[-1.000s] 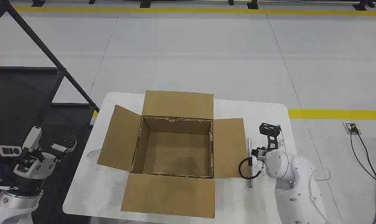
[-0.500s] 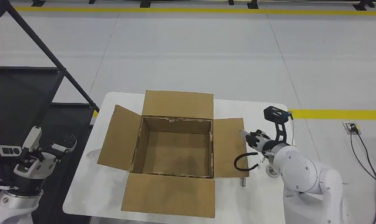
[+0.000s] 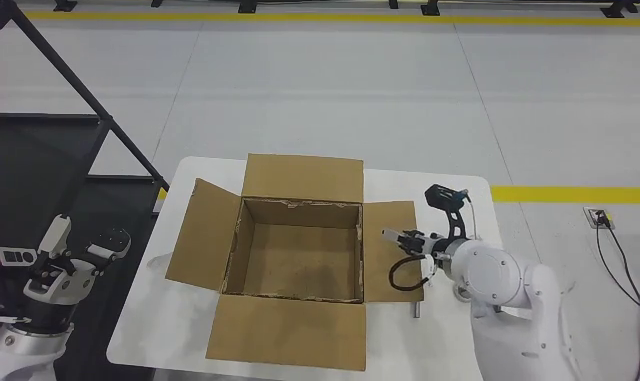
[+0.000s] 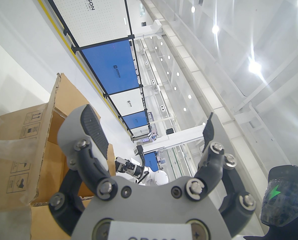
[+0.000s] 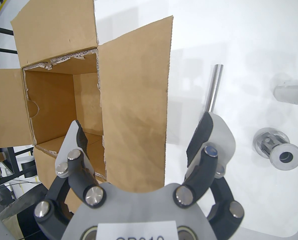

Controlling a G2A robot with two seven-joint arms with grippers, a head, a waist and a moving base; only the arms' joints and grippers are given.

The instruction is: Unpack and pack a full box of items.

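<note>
Two things show from the top view: my right gripper [image 3: 392, 237] has swung off the metal rod [image 3: 418, 307] and now hangs over the right flap [image 3: 385, 216] of the box [image 3: 300, 261], which sits open mid-table and looks bare inside. From the left wrist, my left gripper [image 4: 149, 121] points upward beside the box wall, jaws apart and empty. From the right wrist, the jaws are apart and hold nothing, and the rod lies on the table [image 5: 239, 38] just beside the flap, with a flanged fitting [image 5: 276, 149] farther out. I judge packing has not advanced.
</note>
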